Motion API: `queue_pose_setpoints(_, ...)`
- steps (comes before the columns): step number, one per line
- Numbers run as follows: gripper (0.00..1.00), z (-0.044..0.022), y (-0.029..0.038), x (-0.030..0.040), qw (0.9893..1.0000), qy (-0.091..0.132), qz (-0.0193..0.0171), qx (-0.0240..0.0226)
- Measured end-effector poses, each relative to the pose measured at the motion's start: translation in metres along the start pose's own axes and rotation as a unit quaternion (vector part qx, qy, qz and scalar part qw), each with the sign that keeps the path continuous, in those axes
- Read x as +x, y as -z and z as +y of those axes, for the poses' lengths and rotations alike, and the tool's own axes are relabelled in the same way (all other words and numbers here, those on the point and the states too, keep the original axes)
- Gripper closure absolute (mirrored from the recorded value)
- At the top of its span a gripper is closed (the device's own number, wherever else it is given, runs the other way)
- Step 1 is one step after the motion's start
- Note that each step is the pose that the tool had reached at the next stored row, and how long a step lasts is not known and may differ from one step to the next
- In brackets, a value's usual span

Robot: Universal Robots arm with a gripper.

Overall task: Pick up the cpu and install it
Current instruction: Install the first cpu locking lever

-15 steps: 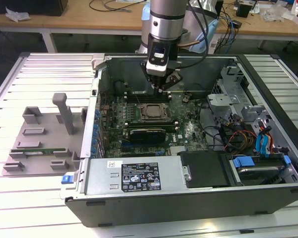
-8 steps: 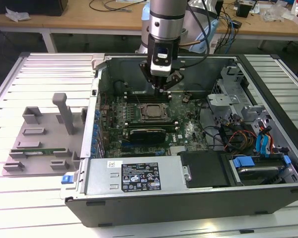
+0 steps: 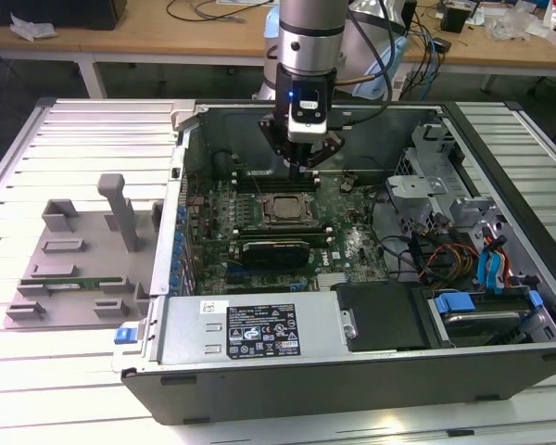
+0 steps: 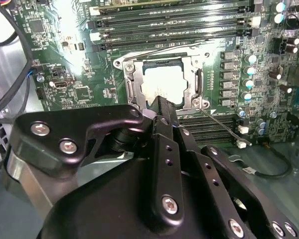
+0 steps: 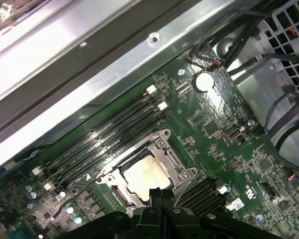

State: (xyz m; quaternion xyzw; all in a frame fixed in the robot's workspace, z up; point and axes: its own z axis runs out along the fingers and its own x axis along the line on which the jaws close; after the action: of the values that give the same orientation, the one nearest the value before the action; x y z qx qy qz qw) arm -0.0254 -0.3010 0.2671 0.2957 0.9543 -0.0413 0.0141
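cpu (image 5: 139, 174) flat, face-up in socket (image 5: 163, 144), edges square to it | fingers (image 5: 157, 196) clenched, empty, just above

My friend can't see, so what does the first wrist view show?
The pale square cpu lies inside its metal socket frame on the green motherboard, with the black gripper, shut, poised close over it. Dark memory slots run alongside.

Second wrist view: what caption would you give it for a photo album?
The robot's gripper hovers over the silver processor chip lying in its socket on the green circuit board.
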Motion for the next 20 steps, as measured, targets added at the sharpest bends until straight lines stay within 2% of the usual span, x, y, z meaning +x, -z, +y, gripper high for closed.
queue_pose_setpoints(4, 0.89, 0.0, 0.0, 0.0, 0.9998, 0.018, -0.0013, -0.001)
queue_pose_setpoints(7, 0.89, 0.0, 0.0, 0.0, 0.9992, 0.039, -0.0027, -0.002)
queue_pose_setpoints(11, 0.89, 0.0, 0.0, 0.0, 0.9985, 0.055, -0.0039, -0.0029)
queue_pose_setpoints(16, 0.89, 0.0, 0.0, 0.0, 0.997, 0.077, -0.0055, -0.004)
queue_pose_setpoints(20, 0.89, 0.0, 0.0, 0.0, 0.9953, 0.097, -0.0068, -0.005)
